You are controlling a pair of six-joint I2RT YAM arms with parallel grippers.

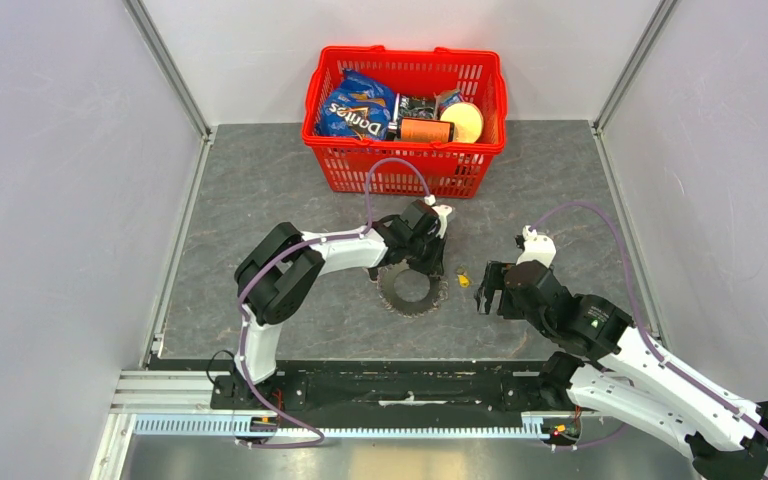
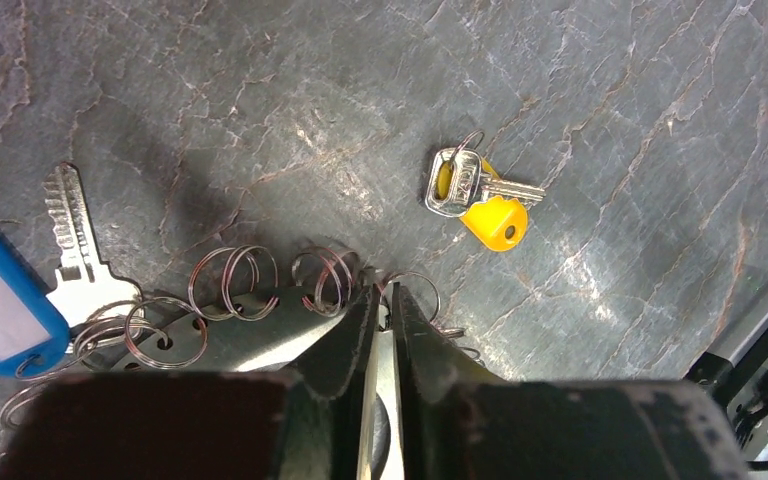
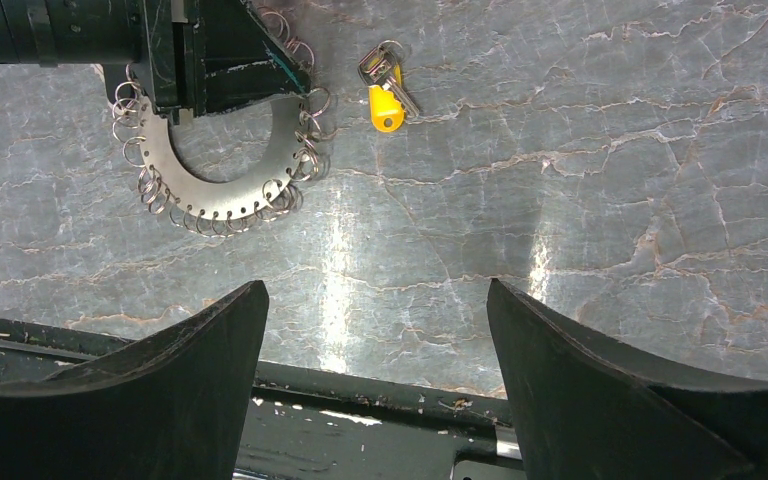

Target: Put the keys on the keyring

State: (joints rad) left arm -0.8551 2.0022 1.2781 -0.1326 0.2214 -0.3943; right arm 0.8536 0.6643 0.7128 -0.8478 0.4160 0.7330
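Clearly, the left gripper (image 2: 384, 300) has its jaws pressed almost together on the flat metal plate of the keyring (image 3: 215, 197). The keyring has many small wire rings around its rim and is on or just above the grey table (image 3: 610, 200); I cannot tell which. Near this ring but not touching it, the yellow-headed key (image 2: 495, 222) lies flat on the table, while the blue-headed key (image 2: 0, 315) is on the other side, against the small rings. The right gripper (image 3: 375, 288) is spread wide and holds nothing, closer to the table's front edge.
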